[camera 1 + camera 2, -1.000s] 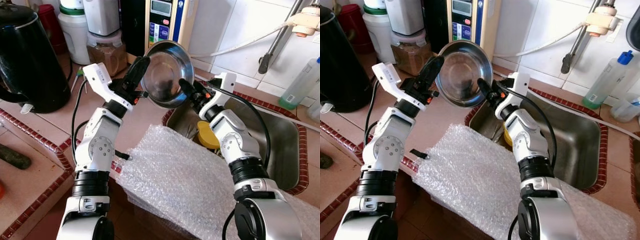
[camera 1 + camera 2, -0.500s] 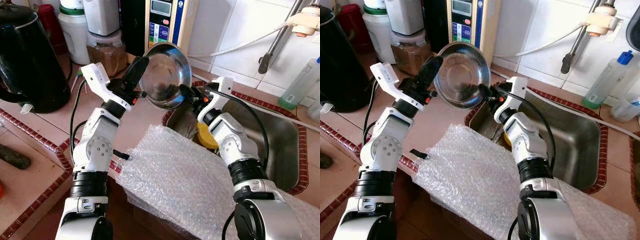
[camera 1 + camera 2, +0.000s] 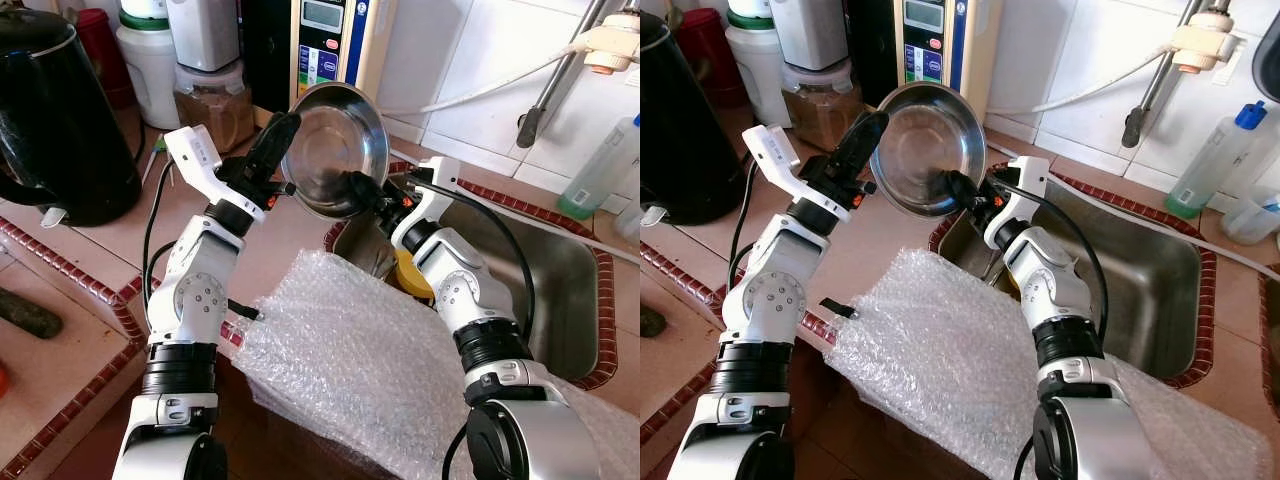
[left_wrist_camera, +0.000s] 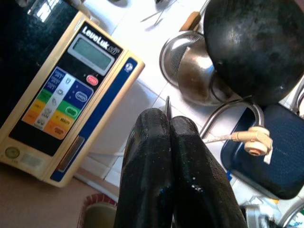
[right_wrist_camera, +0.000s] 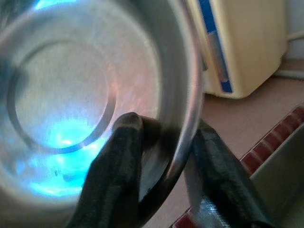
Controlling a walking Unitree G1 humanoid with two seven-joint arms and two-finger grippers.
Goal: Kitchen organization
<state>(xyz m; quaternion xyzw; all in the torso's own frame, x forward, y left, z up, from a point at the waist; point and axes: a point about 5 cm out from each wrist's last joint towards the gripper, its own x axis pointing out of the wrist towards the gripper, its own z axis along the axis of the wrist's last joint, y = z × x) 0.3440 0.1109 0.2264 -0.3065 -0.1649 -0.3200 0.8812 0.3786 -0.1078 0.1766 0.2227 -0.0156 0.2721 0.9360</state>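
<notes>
Currently a steel bowl (image 3: 335, 148) is held in the air between both grippers, tilted with its mouth toward the camera, above the seam where the tiled counter (image 3: 110, 250) meets the sink (image 3: 560, 290).

Left gripper (image 3: 268, 150): fingers are pressed together on the bowl's left rim (in the left wrist view the rim is seen as a thin line between the two closed fingers (image 4: 147, 156)).

Right gripper (image 3: 958, 190): fingers straddle the lower right rim, one inside the bowl and one outside; in the right wrist view a gap is visible at the outer finger, so the clamp is judged not fully made. Whether any load is borne on this side cannot be told.

Risks, as judged:
- Both holds are on a thin, smooth, curved rim. If one side is released before the other is firm, the bowl could pivot and slip.
- If the arms are moved apart or twisted unevenly, the rim could be levered out of either pinch.
- A drop from here would be taken by the sink edge or by the bubble wrap (image 3: 370, 370) draped over the counter front.

Clearances:
- Just behind the bowl stands a beige appliance (image 3: 330, 40) with a button panel; little room is left rearward.
- A black kettle (image 3: 55, 110) stands well to the left; jars (image 3: 150, 60) are at the back left.
- A yellow object (image 3: 415, 272) lies in the sink below the right arm.
- Open counter lies beneath and left of the bowl; the sink basin to the right is largely free.
</notes>
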